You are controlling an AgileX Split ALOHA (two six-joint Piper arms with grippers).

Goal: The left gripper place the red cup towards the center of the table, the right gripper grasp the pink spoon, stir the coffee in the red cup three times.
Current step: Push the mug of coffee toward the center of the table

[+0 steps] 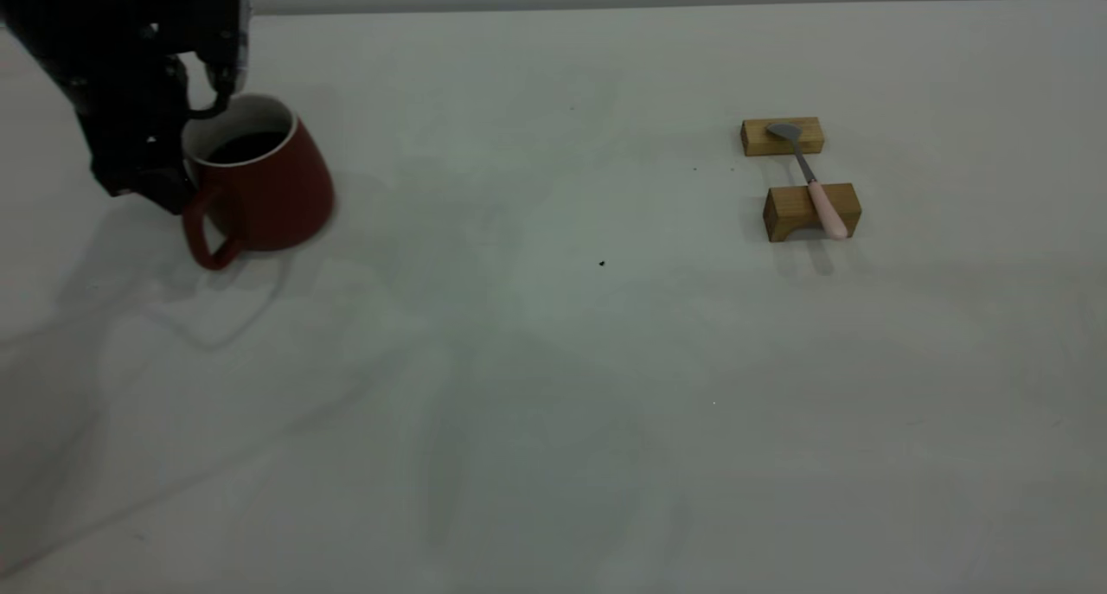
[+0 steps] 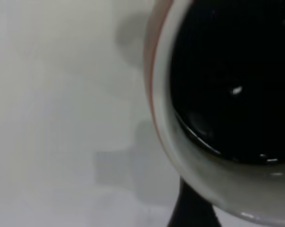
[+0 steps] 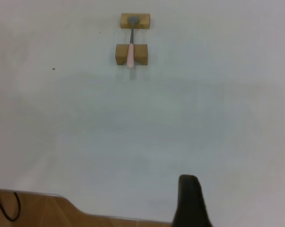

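The red cup point(image 1: 272, 188) stands at the far left of the table point(image 1: 553, 360), its handle point(image 1: 206, 239) toward the front and dark coffee point(image 1: 246, 147) inside. My left gripper point(image 1: 183, 169) is open at the cup's wall above the handle. In the left wrist view the white rim point(image 2: 163, 113) and coffee point(image 2: 232, 75) fill the right half of the frame, with one dark finger point(image 2: 189, 210) outside the wall. The pink spoon point(image 1: 813, 183) lies across two wooden blocks at the right, also seen as the spoon point(image 3: 131, 49) in the right wrist view. My right gripper point(image 3: 190, 191) hangs far back from it.
Two tan wooden blocks point(image 1: 783, 136) point(image 1: 811, 212) carry the spoon, bowl on the far one. A few dark specks point(image 1: 602, 264) dot the table. In the right wrist view the table's edge point(image 3: 47, 195) borders a brown surface with a black cable point(image 3: 7, 210).
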